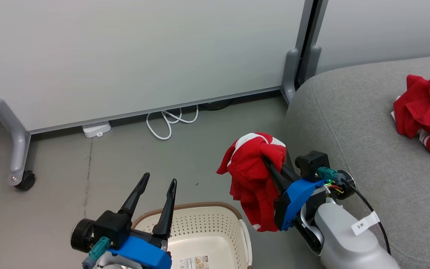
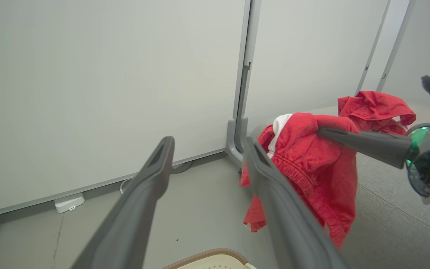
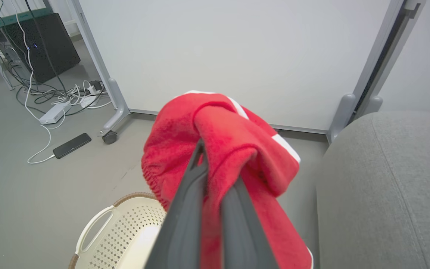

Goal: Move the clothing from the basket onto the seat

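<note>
Clamping red garment point(image 1: 250, 175), right gripper point(image 1: 267, 161) jaws pinched tight on it, cloth hanging in air between basket point(image 1: 200, 224) and seat point(image 1: 368, 149). Left gripper point(image 1: 160, 178) jaws spread wide, empty, over basket rim. On seat lies second red garment point(image 1: 426, 112).

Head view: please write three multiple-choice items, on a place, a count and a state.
1. Where does the loose red garment lie? A on a shelf; B on the seat; C on a chair.
2. How many red garments are seen? A one; B two; C three.
3. The left pincer is: A open, empty; B shut on cloth; C shut on cable.
Key: 1 B, grey cushion lies under it. 2 B, the loose one plus the held garment in the right pincer. 3 A, a wide empty gap shows.
</note>
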### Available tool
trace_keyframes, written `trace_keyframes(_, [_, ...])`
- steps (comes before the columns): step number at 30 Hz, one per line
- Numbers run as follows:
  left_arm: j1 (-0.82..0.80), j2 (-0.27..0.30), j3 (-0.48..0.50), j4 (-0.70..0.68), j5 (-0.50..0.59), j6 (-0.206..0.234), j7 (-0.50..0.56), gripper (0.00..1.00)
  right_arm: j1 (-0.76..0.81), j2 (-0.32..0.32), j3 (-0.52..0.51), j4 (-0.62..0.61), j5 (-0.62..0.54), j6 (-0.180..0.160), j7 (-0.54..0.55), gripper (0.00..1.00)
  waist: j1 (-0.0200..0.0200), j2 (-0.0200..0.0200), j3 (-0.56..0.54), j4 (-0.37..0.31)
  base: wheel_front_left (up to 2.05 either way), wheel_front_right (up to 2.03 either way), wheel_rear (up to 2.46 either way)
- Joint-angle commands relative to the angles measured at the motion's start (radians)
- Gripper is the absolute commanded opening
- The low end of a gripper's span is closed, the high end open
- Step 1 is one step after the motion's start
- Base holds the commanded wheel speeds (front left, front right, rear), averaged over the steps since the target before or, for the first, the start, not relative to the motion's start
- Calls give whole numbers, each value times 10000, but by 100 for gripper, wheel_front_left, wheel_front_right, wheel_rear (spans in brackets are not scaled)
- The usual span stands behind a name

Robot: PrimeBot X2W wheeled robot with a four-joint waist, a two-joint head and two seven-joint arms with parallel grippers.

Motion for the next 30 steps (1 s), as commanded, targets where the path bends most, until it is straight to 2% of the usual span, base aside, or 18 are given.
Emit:
trace_keyframes(1, [99, -32, 113, -46, 80, -29, -45, 100, 103, -8, -18, -57, -45, 5, -54, 0, 0, 0, 12, -103, 0, 0, 0])
trace_keyframes(8, [410, -349, 671, -165, 474, -204, -46, 100, 139, -8, -32, -313, -43, 5, -53, 0, 0, 0, 95, -677, 0, 0, 0])
trace_keyframes(15, [338, -526, 1010, -305, 732, -309, -46, 100, 90, -8, -125, -798, -216, 5, -53, 0, 0, 0, 334, -1566, 0, 0, 0])
trace_keyframes(30, [123, -580, 1391, -381, 1001, -385, -46, 100, 785, -6, -625, -2370, -729, 5, -49, 0, 0, 0, 786, -3402, 0, 0, 0])
